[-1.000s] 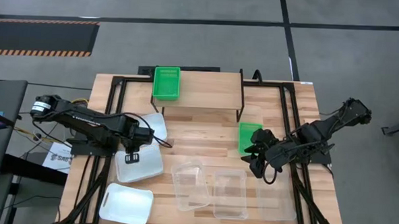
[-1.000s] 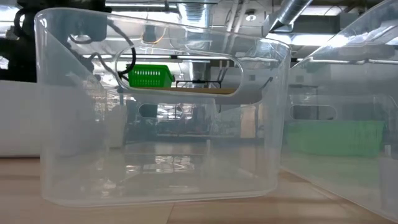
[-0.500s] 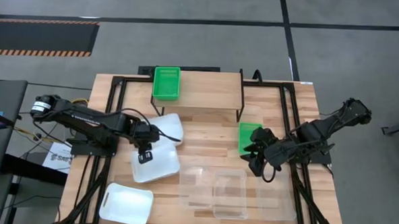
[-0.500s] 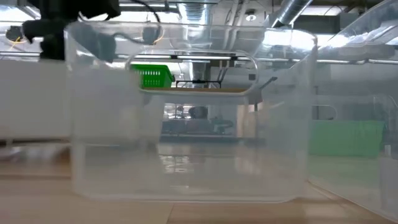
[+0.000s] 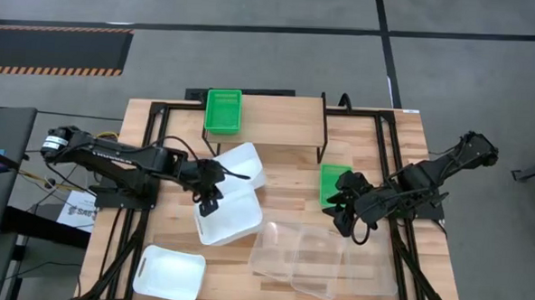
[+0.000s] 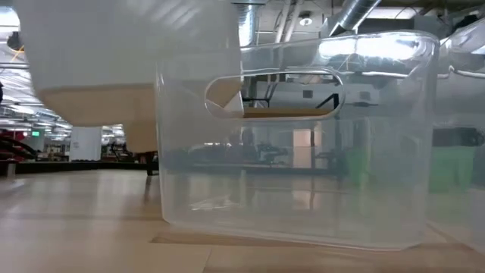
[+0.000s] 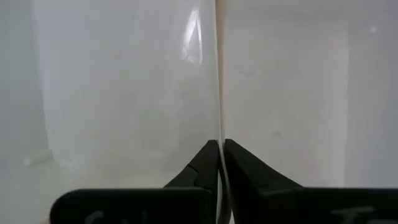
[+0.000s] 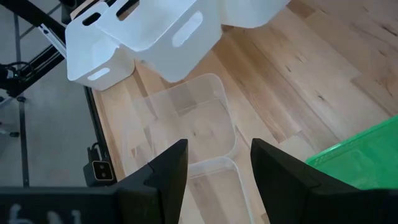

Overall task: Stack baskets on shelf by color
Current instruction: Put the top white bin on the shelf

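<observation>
We note: green basket on light-wood shelf; white baskets; clear baskets; pale plank tabletop.

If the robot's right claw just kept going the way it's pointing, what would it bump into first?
Probably the clear see-through plastic tub on the wooden table, seen straight ahead between the open right gripper's fingers; depth is uncertain.

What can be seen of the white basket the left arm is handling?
The white basket is an opaque plastic tub with rounded corners and a slot handle in its end wall. The left claw is shut on its thin rim, seen edge-on between the fingers. In the low view it hangs above the tabletop. From above it sits left of the clear baskets, partly over a second white basket.
</observation>
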`<state>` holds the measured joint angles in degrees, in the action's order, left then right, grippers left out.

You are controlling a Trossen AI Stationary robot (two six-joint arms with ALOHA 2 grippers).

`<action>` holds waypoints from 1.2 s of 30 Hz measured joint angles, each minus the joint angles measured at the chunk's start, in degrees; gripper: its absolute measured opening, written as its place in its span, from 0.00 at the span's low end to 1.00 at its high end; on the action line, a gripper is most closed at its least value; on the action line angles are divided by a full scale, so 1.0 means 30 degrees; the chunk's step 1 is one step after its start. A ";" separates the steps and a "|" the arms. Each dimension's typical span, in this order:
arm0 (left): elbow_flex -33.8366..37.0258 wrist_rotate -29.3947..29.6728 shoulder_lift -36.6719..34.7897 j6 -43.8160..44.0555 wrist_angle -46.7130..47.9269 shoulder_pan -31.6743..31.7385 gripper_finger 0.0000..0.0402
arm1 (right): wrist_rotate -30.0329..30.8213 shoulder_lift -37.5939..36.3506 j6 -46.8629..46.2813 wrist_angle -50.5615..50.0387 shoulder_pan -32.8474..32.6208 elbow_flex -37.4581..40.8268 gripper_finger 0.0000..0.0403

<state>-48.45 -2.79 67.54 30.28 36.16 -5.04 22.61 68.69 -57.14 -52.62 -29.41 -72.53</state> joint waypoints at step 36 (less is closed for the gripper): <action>-0.2846 -0.0620 0.2050 0.6773 0.1818 -0.1297 0.48 | -0.0015 0.0114 -0.0922 -0.1491 0.0236 0.0000 0.50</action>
<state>-56.98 -4.65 73.69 50.60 41.61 -8.93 22.57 69.03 -59.91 -57.09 -28.70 -72.53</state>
